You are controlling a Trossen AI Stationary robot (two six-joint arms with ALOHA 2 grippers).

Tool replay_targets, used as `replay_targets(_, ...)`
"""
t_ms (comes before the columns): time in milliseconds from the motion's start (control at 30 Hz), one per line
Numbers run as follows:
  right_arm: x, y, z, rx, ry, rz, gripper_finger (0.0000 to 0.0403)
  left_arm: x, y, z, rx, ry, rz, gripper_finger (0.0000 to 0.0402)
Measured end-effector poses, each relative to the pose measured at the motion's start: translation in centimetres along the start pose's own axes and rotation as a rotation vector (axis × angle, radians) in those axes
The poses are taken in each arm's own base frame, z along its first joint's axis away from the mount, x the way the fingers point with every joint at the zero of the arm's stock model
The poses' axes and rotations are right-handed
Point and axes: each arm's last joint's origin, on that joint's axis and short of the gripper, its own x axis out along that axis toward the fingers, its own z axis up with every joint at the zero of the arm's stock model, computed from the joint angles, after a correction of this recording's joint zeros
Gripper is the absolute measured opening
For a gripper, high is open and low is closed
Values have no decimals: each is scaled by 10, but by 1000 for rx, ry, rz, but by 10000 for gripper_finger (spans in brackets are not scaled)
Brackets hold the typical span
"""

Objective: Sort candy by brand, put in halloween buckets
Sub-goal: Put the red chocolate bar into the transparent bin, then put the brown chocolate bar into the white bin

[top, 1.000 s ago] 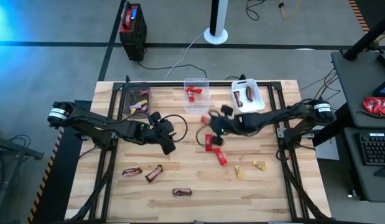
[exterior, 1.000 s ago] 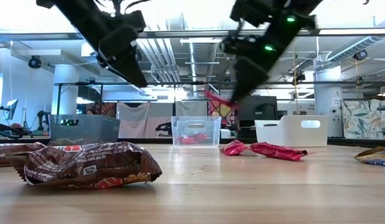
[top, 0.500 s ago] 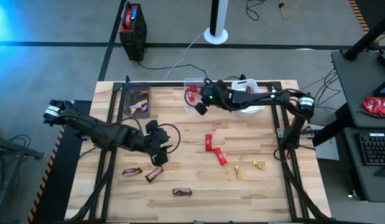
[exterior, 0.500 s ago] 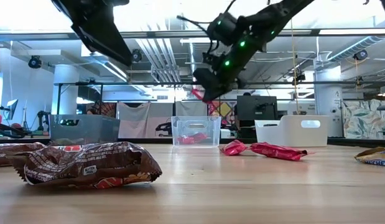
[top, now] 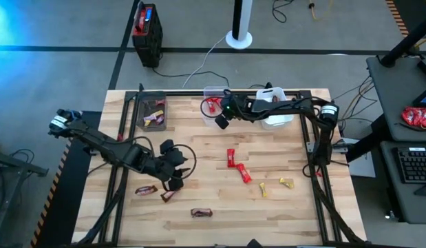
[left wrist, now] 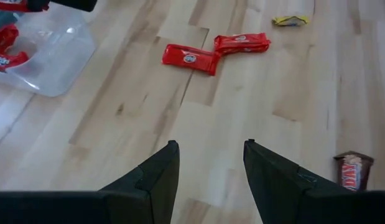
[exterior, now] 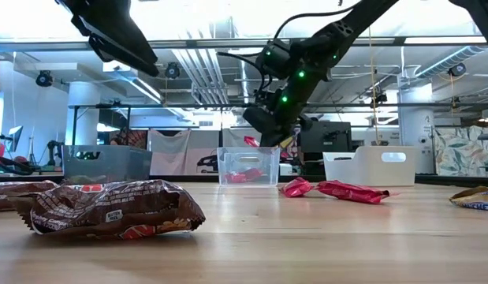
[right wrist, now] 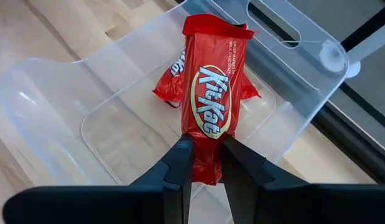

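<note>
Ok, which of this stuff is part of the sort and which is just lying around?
Job: KitKat bar in right gripper; clear bin; grey bin; white bin; loose red bars; brown bars; yellow candies; left gripper.

Not job: black-and-red box; white stand base; keyboard.

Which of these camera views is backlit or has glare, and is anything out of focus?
Low view: bright ceiling light behind leaves both arms as dark silhouettes; the crumpled brown candy wrapper up close is soft. High view: a blue glow tints the floor at the top left corner. Right wrist view: the clear plastic bin shows pale reflections, while the shiny red KitKat bar held by the right gripper is sharp.
</note>
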Motion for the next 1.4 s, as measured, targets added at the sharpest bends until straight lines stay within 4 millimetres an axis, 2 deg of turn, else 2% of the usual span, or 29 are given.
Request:
replay_targets(533,-4,-1,1,-42,2,-1,69,-3,-5,-3,-29,-13,0,163)
replay_targets(633,-4,-2,1,-11,4,4,89,-3,-5,-3,-30,-13,1,163)
replay_targets(767,-4,-4,6,31,12,103,130,-3,-5,-4,-26,1,-1,163)
replay_targets(933,-7,-4,12,13,0,123,174,-3,-6,-8,-30,73,-57,163)
replay_targets(1167,-37,8,16,-17,-8,161,190,-6,-12,-22,-54,235,-138,163)
replay_targets(1400,-77,34,8,-83,7,180,183,1,-35,-48,-23,340,-118,163)
